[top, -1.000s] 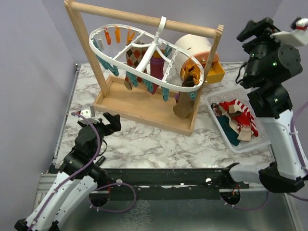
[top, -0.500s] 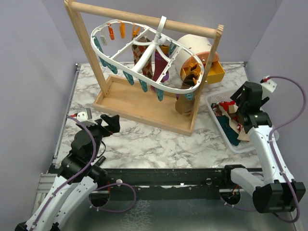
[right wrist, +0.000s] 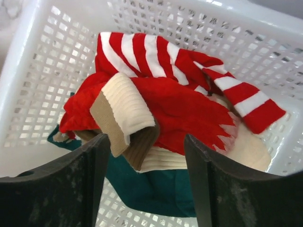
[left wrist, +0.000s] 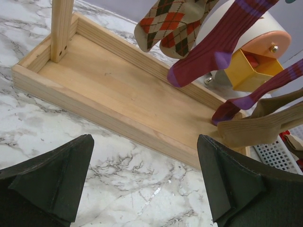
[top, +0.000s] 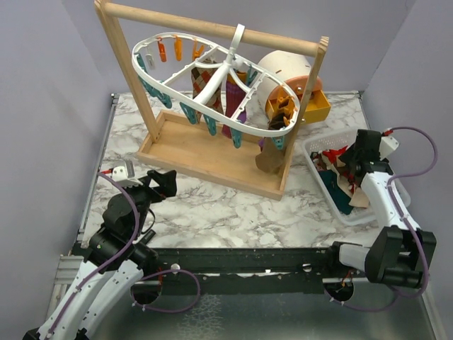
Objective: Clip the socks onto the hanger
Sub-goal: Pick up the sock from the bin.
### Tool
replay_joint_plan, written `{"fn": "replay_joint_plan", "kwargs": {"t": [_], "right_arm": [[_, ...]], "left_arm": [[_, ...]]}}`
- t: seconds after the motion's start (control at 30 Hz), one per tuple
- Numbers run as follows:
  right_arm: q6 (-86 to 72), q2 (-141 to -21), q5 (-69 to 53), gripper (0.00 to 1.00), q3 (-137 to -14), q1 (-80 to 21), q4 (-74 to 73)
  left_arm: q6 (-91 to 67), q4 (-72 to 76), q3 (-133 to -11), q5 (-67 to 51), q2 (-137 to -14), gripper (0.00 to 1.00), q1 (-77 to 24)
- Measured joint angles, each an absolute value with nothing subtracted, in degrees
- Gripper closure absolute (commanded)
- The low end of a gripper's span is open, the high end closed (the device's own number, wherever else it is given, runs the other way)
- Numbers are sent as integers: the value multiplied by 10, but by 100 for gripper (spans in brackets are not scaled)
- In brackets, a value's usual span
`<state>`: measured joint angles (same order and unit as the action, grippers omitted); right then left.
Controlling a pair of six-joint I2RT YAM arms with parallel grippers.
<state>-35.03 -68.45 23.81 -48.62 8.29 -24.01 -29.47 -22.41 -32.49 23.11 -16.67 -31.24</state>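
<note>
Task's partway, I'd say. The hanger [top: 226, 69] on the wooden rack [top: 212, 159] already carries socks: argyle pair [left wrist: 177, 23], maroon ones [left wrist: 222, 45] and a tan one [left wrist: 255, 127] dangle under it. Not done: the white basket [right wrist: 28, 71] holds a pile incl. a red-white striped sock [right wrist: 142, 52], a tan cuffed one [right wrist: 123, 113], teal [right wrist: 161, 189] underneath. Your right end effector [right wrist: 144, 146] hovers over that pile, fingers apart, nothing gripped. Left end effector [left wrist: 146, 142] is also spread and empty, well above the bench [top: 212, 205]. Orange clips [top: 170, 48] look free, so several pick-and-clip rounds are left.
</note>
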Motion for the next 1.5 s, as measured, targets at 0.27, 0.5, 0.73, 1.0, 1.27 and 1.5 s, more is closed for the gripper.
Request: {"fn": "replay_joint_plan", "kwargs": {"t": [0.27,0.5,0.73,1.0,1.27,1.5], "right_arm": [[-344,-752,212,76,-486,84,-213],[-345,-716,209,95,-488,86,-214],[-345,-632,204,99,-536,85,-253],[-356,-542,189,99,-587,74,-311],[-336,-483,125,99,-723,26,-423],[-281,-437,-3,99,-825,10,-547]], "left_arm": [[-295,-224,-323,227,-166,1,-318],[-295,-224,-323,225,-171,1,-320],[-295,-224,-323,225,-172,1,-329],[-295,-224,-323,225,-172,1,-350],[-296,-225,-323,225,-172,1,-367],[-293,-226,-323,234,-144,1,-369]]}}
